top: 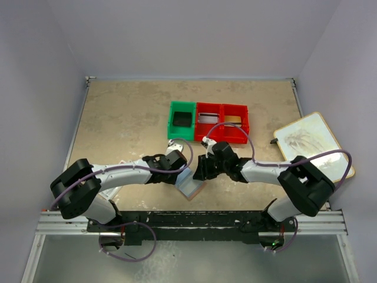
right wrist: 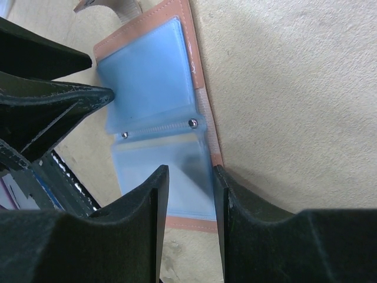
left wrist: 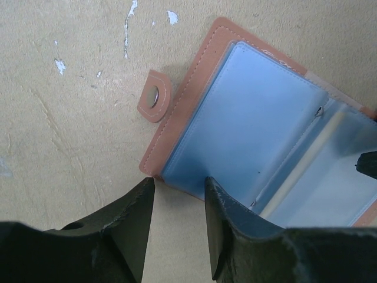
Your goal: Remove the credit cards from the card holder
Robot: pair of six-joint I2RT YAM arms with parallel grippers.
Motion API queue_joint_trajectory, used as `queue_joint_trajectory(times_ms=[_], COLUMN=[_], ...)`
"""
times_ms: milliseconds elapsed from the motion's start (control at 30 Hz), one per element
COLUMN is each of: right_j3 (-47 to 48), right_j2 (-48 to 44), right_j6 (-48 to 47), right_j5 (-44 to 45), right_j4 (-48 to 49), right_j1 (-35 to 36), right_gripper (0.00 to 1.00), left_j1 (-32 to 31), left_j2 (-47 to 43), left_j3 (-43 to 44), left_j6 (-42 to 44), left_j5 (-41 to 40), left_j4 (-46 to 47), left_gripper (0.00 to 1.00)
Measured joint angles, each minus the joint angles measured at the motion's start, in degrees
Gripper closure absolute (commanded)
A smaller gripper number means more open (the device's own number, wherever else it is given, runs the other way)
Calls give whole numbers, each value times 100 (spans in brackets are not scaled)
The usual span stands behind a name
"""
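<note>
The card holder (top: 191,187) lies open and flat on the table between my two grippers. Its brown rim (left wrist: 179,118) frames light blue clear sleeves (left wrist: 259,118), and its snap tab (left wrist: 154,96) sticks out to one side. My left gripper (left wrist: 179,184) is open at the holder's near corner, with one fingertip (left wrist: 213,187) over the sleeve's edge and bare table in the gap. Over the holder's other half (right wrist: 159,171), my right gripper (right wrist: 189,172) is open with a blue sleeve showing below the gap. No credit cards show plainly in the sleeves; a pale strip (left wrist: 312,154) lies inside one.
A green bin (top: 181,121) and a red two-part bin (top: 222,122) stand just behind the grippers, each holding a flat item. A pale board with a drawing (top: 312,141) lies at the right edge. The left arm's fingers (right wrist: 59,100) are close to the right gripper.
</note>
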Motion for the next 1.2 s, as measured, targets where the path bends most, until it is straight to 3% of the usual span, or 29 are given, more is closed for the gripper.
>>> queue_joint_trajectory(times_ms=[1200], right_j3=[151], right_j2=[0], right_j6=[-37], right_j5=[319], right_j4=[-256], right_j1=[133], right_gripper=[60], left_j1=[-79], left_j2=[0], left_j3=[22], left_j6=[-7], left_j5=[-105], left_j4=[-109], left_gripper=[64])
